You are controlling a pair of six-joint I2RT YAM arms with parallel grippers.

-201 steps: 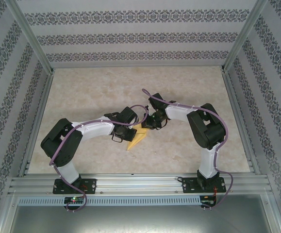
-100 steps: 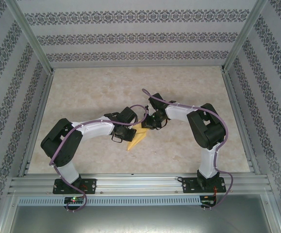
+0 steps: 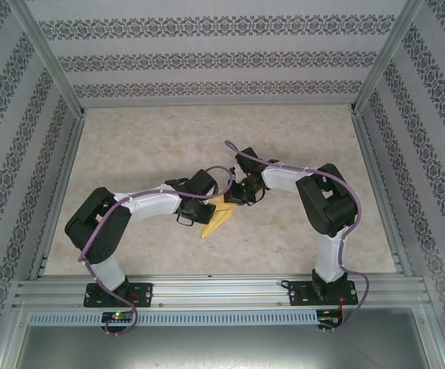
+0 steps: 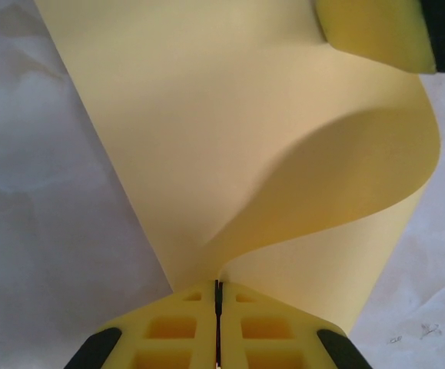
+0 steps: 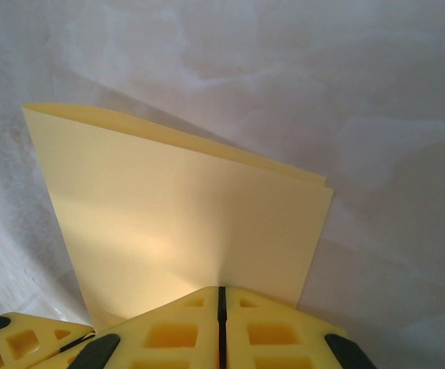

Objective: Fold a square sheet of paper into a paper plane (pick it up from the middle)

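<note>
2 arms bend inward toward mid-table; left gripper [image 4: 217,286] and right gripper [image 5: 222,292] each pinch the paper sheet [image 5: 176,207], jaws closed.

Top view: even, diffuse overhead light. Table [image 3: 299,146] bright, no glare. Shadows under the arms [image 3: 153,204] are soft and short. Straight rails [image 3: 53,184] bow slightly toward the frame edges. Wrist views are dimmer with softer focus. Paper sheet [image 4: 207,115] has a dark shade band inside its curl. In the right wrist view it drops a soft grey shadow on the table.
</note>
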